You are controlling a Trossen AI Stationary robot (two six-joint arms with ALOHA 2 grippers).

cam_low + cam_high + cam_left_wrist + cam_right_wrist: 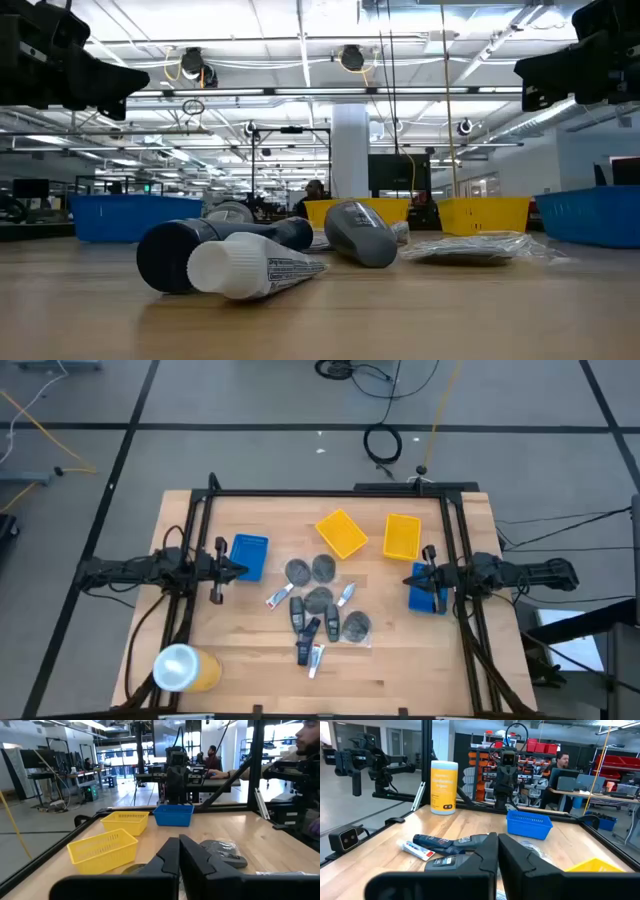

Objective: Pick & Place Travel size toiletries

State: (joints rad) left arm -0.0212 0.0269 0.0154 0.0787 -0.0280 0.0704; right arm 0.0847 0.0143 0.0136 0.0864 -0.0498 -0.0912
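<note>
High view: between the clenched left gripper [243, 569] and clenched right gripper [409, 579], both empty, lie flat round discs [310, 570], oblong dark bottles [297, 614] and slim tubes [279, 597]. Mesh-walled square trays [341, 533] sit beyond them on pale wood.

Two square yellow plastic trays [342, 532] [401, 536] sat between the claws; a large orange wipes canister [185, 667] stood near the left claw.

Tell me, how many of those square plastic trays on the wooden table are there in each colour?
Blue square plastic trays: 2
Yellow square plastic trays: 2
Total: 4
</note>
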